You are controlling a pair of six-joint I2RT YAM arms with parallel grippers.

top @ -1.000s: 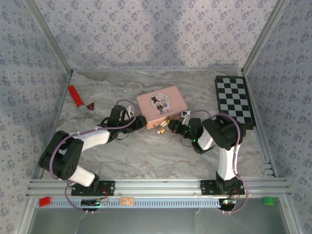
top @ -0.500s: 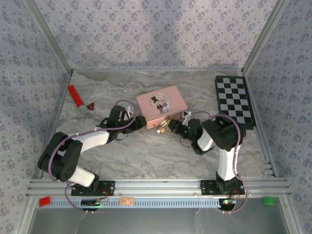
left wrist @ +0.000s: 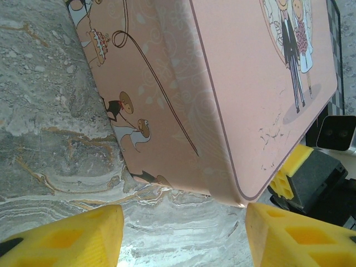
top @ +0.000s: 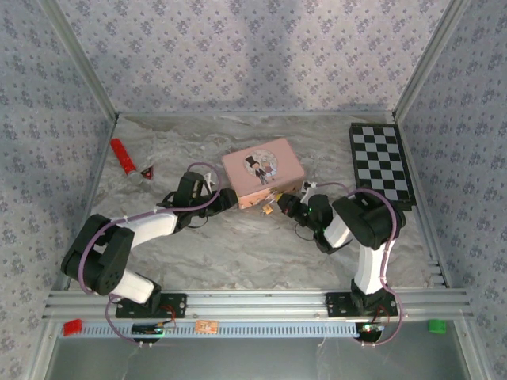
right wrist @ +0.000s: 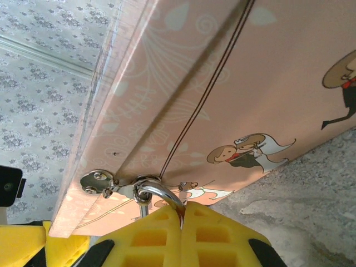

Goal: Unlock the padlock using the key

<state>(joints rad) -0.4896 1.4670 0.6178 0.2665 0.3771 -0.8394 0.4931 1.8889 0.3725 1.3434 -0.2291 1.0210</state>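
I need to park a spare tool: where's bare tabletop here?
Bare: the near-centre table between left arm base and right arm base, and the far strip behind the pink tin. Crowded: the tin's near edge, where left gripper and right gripper sit.

Left arm (top: 146, 227) folded low over the table, forearm reaching forward-right; left gripper (left wrist: 181, 239) has its yellow pads spread wide apart. Right arm (top: 366, 237) bent sharply at the elbow, reaching left; right gripper (right wrist: 182, 233) pads pressed together, pinching the padlock (right wrist: 161, 196) by its shackle loop.
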